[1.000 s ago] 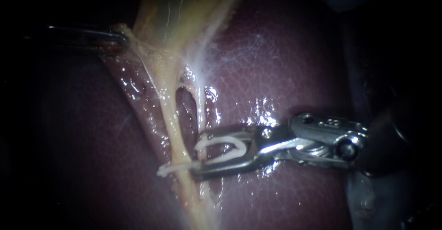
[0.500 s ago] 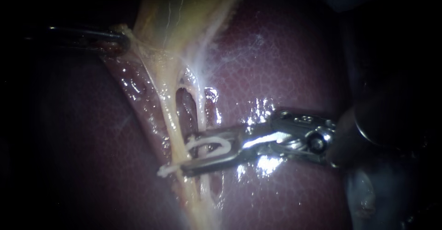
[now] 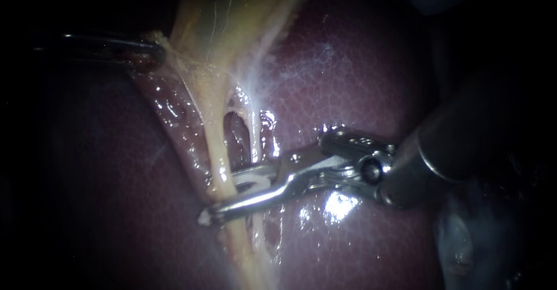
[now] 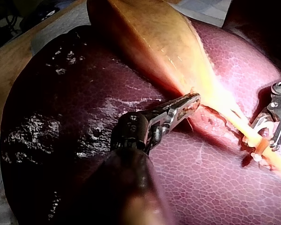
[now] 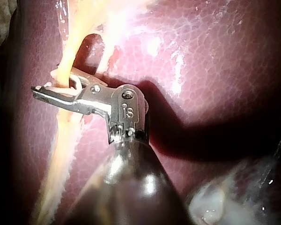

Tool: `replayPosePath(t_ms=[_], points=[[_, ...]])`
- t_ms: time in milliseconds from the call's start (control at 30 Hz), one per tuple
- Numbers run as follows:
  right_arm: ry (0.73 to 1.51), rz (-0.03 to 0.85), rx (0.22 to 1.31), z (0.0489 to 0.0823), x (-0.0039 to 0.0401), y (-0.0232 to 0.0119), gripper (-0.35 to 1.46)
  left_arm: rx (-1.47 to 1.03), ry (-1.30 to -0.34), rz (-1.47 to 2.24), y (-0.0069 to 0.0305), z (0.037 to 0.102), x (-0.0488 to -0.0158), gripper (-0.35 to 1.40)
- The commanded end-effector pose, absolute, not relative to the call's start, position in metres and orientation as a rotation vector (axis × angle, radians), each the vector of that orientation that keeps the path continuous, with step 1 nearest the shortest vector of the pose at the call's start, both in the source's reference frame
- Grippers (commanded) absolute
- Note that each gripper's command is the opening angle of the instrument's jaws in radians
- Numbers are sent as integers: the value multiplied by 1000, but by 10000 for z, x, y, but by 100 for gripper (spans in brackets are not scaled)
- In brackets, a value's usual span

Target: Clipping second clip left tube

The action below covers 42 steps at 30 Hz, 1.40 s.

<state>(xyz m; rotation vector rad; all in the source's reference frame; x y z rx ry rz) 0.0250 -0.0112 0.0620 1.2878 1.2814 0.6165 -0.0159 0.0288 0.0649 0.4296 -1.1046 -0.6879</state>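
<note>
The yellowish left tube (image 3: 216, 151) runs down from the gallbladder (image 3: 226, 17), with the thinner right tube (image 3: 253, 129) beside it. My right instrument (image 3: 223, 194) reaches across the left tube, one jaw on each side of it, closing on a white clip (image 3: 250, 180) that straddles the tube. A small white end (image 3: 203, 217) pokes out past the lower jaw's tip. The right wrist view shows the same jaws (image 5: 51, 82) around the tube (image 5: 61, 70). My left instrument (image 3: 152, 49) is shut on the gallbladder's edge, pulling it taut; its jaws (image 4: 193, 102) bite the tissue.
Dark red liver (image 3: 360, 81) lies under and around both tubes, wet and shiny. Thin white membrane (image 3: 249, 87) spans the fork between the tubes. My right instrument (image 4: 267, 131) also shows beyond the left one in the left wrist view. Pale cloth (image 4: 61, 23) lies beyond the liver.
My right instrument has slid left across the left tube, its jaws drawing closer together over the clip. The left instrument and the white end by the tube have stayed put.
</note>
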Motion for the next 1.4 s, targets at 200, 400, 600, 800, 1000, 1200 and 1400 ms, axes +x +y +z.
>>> replayPosePath(t_ms=[200, 400, 600, 800, 1000, 1200, 1400], points=[[1292, 610, 1299, 605, 257, -116, 43, 428, -1104, -689, 288, 650, -160, -35], [1333, 622, 1323, 583, 259, -111, 42, 428, -1104, -689, 288, 650, -160, -35], [1339, 631, 1327, 576, 256, -104, 35, 428, -1104, -689, 288, 650, -160, -35], [1337, 634, 1324, 578, 252, -103, 7, 428, -1104, -689, 288, 650, -160, -35], [1328, 644, 1329, 578, 251, -103, -22, 428, -1104, -689, 288, 650, -160, -35], [1327, 657, 1326, 579, 250, -104, -35, 427, -1104, -689, 288, 651, -161, -35], [1321, 655, 1332, 582, 251, -106, -35, 429, -1104, -688, 287, 651, -161, -35]])
